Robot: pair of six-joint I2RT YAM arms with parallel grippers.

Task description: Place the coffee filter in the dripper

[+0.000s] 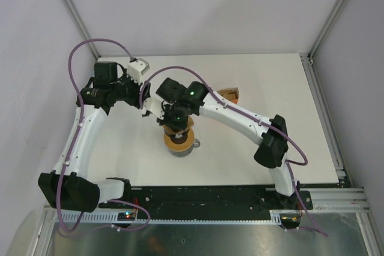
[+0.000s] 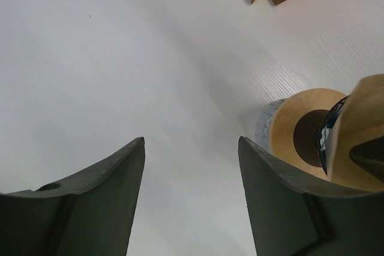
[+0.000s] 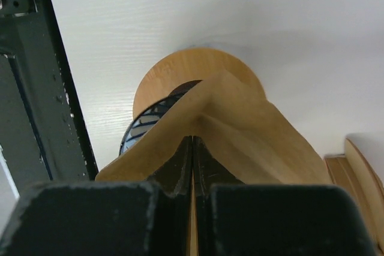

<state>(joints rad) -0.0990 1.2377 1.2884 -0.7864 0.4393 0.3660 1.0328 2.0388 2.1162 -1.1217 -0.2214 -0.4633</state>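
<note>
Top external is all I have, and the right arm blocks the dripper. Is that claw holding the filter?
Observer: Yes. In the right wrist view, the right claw is shut on a fold of the coffee filter.
Operator: Is it seated in the dripper?
Observer: Can't tell. The dripper shows bare blue ribs to the left of the paper.
Operator: And the left claw?
Observer: The left claw is open and empty over bare table.
</note>
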